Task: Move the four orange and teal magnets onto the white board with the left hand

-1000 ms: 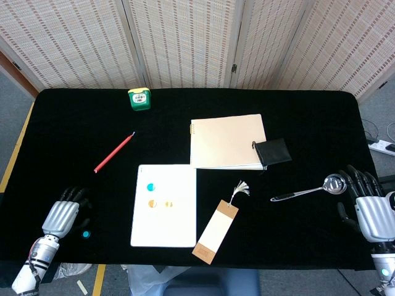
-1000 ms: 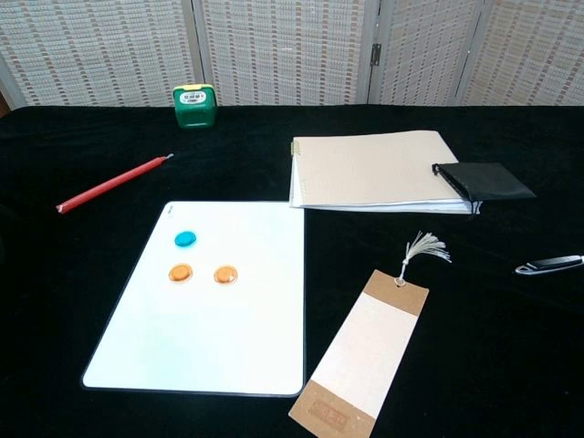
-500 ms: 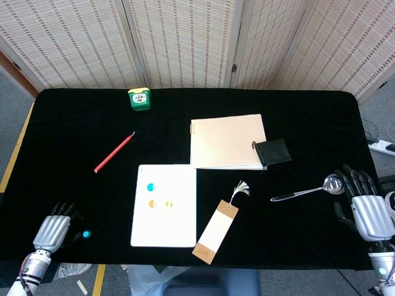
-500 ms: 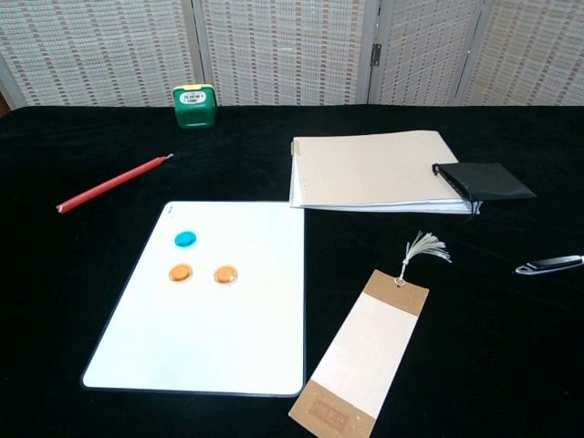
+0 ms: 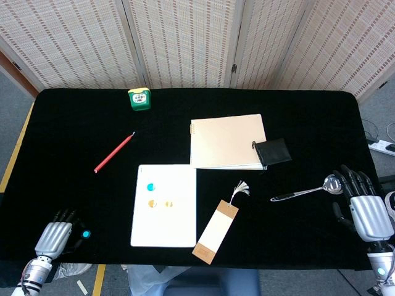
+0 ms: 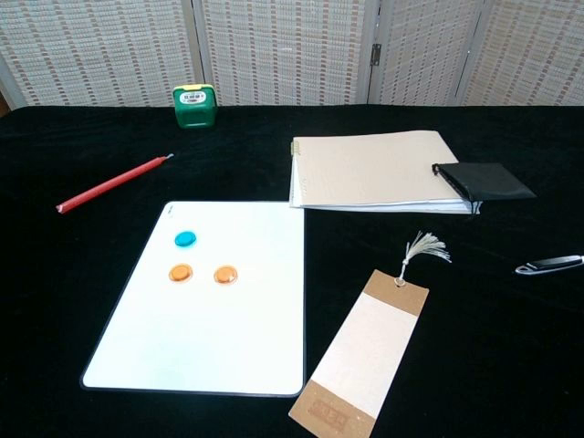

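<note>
The white board [image 5: 164, 205] [image 6: 208, 301] lies flat on the black table. On its upper left part sit one teal magnet [image 6: 185, 239] [image 5: 150, 187] and two orange magnets [image 6: 181, 272] [image 6: 225, 274] [image 5: 152, 203] [image 5: 168, 203]. A second teal magnet [image 5: 86, 234] lies on the cloth near the table's front left corner. My left hand [image 5: 54, 234] rests just left of it, fingers apart and holding nothing. My right hand [image 5: 364, 206] is at the far right edge, open, by the spoon's bowl. The chest view shows neither hand.
A red pencil [image 5: 113, 152] lies left of the board, with a green tape measure [image 5: 139, 98] behind it. A tan notebook [image 5: 226, 141] and black pouch [image 5: 273, 151] sit behind the board's right side. A bookmark [image 5: 216, 230] and metal spoon [image 5: 308, 189] lie to its right.
My left hand has drawn back toward the front left corner and now rests beside the teal magnet on the cloth. My right hand has hardly moved.
</note>
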`<act>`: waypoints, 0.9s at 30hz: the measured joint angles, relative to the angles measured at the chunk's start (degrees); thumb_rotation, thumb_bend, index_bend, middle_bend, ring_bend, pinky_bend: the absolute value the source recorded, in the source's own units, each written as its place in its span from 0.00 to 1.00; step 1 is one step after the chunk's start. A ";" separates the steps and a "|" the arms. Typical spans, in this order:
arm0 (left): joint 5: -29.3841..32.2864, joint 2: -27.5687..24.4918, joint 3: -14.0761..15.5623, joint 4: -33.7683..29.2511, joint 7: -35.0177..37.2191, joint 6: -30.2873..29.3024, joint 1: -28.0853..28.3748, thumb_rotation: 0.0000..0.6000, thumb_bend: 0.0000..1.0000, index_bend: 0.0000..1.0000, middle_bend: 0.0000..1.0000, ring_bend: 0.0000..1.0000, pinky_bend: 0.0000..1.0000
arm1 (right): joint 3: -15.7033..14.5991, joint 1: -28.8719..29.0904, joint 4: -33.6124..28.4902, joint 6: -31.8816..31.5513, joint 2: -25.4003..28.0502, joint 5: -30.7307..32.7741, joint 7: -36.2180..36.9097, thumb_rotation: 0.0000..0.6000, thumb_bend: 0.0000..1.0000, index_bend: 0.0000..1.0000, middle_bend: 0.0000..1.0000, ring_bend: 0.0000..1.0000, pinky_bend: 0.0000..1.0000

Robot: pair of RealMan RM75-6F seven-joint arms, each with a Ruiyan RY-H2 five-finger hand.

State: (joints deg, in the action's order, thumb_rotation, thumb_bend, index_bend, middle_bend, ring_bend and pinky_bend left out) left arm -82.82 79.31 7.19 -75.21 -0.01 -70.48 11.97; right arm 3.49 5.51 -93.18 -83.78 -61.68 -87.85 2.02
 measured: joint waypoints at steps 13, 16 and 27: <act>-0.67 0.86 -0.91 0.55 -0.51 1.78 0.28 1.00 0.36 0.47 0.15 0.00 0.00 | -0.15 -0.44 0.26 -0.56 0.06 0.28 0.40 1.00 0.53 0.00 0.02 0.00 0.00; -0.59 1.00 -1.03 0.78 -0.49 2.23 0.27 1.00 0.36 0.48 0.15 0.00 0.00 | -0.16 -0.46 0.33 -0.54 0.03 0.37 0.47 1.00 0.53 0.00 0.02 0.00 0.00; -1.12 0.62 -1.46 0.25 1.11 2.69 0.35 1.00 0.37 0.51 0.15 0.00 0.00 | -0.15 -0.63 0.52 -0.94 -0.01 0.33 0.72 1.00 0.53 0.00 0.02 0.00 0.00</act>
State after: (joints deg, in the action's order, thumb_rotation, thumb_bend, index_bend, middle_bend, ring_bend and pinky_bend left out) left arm -83.95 79.93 5.72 -74.96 1.10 -67.79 12.32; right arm 3.34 4.88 -92.66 -84.72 -61.69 -87.52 2.75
